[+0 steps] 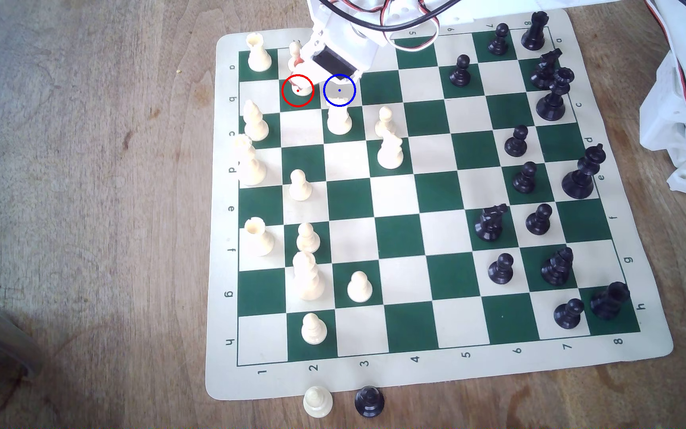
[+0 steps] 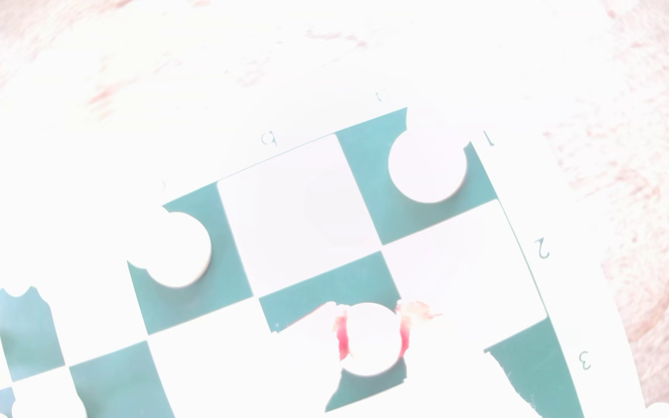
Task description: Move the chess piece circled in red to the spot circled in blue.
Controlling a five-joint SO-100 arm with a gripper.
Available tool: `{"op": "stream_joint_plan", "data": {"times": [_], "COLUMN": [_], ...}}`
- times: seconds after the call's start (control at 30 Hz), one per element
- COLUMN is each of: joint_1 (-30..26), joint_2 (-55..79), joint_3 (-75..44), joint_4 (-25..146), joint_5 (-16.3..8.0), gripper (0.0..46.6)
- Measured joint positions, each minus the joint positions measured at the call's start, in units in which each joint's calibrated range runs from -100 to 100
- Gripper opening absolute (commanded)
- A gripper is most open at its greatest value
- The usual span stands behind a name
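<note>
Clearly pinched at the pawn (image 2: 371,341) between red pads (image 2: 341,337), the gripper (image 1: 298,68) could swing it into the neighbouring pawn (image 1: 295,51).

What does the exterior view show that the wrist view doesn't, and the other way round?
Exterior view: the whole board, black pieces on its right, the red ring, the blue-ringed spot. Wrist view: a glare-washed look down the claw, red fingertips flanking the pawn; grip unclear. Both: that pawn, the corner rook.
</note>
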Motion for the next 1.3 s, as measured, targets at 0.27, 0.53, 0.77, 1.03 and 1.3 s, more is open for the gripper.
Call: {"op": "stream_joint_plan", "data": {"times": [0.27, 0.53, 0.77, 1.03, 1.3], "joint_1": [0.0, 0.0, 0.0, 0.0, 0.0], "joint_2": [-2.85, -7.71, -9.55, -10.22, -10.22], "joint_3": [-1.08, -1.08, 3.25, 9.58, 10.21], "joint_4": [3.75, 8.45, 8.76, 8.76, 8.29], "joint_5": [-1.03, 0.54, 2.0, 2.78, 2.78], "gripper": [2.5, 2.6, 2.6, 2.6, 11.7]}}
